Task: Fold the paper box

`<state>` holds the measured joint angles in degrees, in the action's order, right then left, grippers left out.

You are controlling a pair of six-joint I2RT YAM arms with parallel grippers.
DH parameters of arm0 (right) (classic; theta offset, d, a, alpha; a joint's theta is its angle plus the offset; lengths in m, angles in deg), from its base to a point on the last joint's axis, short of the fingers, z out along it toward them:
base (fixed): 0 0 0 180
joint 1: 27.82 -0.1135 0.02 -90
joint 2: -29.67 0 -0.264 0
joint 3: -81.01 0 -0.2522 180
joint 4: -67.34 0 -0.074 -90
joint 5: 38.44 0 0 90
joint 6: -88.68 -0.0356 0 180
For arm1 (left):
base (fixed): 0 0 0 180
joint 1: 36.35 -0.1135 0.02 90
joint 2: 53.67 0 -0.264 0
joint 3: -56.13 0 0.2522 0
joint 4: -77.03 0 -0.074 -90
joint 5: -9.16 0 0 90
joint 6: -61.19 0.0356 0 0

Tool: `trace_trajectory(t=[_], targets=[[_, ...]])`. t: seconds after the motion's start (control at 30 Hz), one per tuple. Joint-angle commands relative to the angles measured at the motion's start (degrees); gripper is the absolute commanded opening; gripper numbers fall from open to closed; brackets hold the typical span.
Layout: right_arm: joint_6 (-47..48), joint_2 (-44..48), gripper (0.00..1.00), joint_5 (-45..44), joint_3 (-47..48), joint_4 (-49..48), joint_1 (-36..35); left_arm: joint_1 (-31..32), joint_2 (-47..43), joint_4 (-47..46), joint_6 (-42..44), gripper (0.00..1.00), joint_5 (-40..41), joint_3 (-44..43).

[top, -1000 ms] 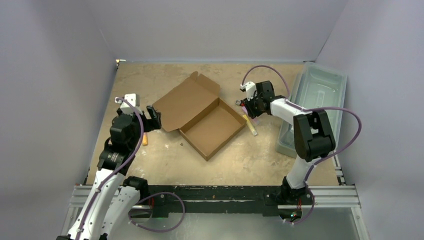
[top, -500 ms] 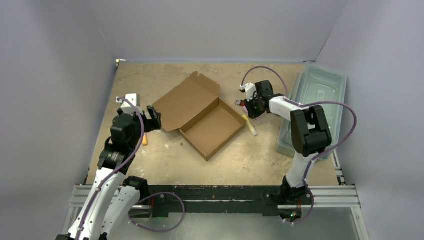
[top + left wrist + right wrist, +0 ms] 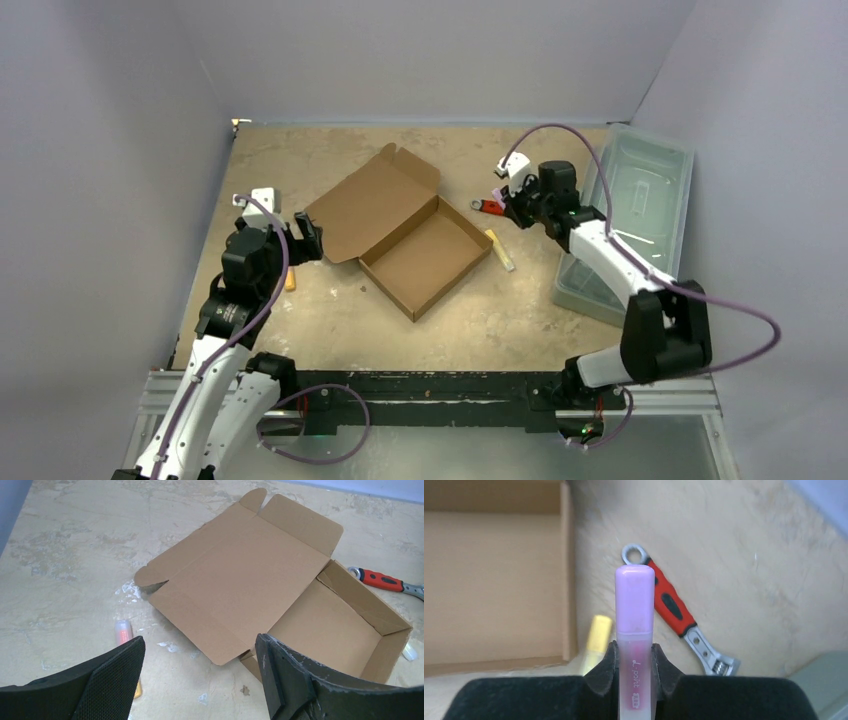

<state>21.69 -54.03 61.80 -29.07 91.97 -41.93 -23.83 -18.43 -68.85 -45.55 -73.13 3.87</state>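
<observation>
Tabletop (image 3: pixel 300 310): brown paper box (image 3: pixel 400 232), lid open flat.

Place: robot lab test cell.
Walls: plain grey panels (image 3: pixel 430 60) on three sides.
Surface: scuffed tan bench (image 3: pixel 300 160).
Near edge: aluminium rail (image 3: pixel 690 385) carrying two cabled arms (image 3: pixel 240 290).

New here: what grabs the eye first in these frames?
The brown paper box lies mid-table, lid flat open, tray walls up. The right tool is clamped on a lilac-capped marker, close to a red-handled wrench lying beside the box. The left tool hangs open by the lid's left edge.
</observation>
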Motion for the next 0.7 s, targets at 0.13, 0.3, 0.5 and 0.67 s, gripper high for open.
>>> trace_trajectory(t=[0.13,0.3,0.5,0.67], targets=[[-4.04,2.32,0.0,29.85,-2.1,-4.81,0.16,-0.03,0.17,-0.85,1.16,0.8,-0.05,0.0],[-12.9,-1.73,0.0,31.24,-2.51,-10.04,-1.26,-0.03,0.52,-0.85,1.17,0.8,-0.07,0.0],[-16.89,-4.39,0.07,27.15,-1.33,-11.36,-4.21,-0.1,1.03,-0.85,1.18,0.8,-0.23,0.0],[-22.11,-6.29,0.26,20.75,-0.45,-13.88,-7.36,-0.12,1.22,-0.78,1.17,0.8,-0.23,-0.04]])
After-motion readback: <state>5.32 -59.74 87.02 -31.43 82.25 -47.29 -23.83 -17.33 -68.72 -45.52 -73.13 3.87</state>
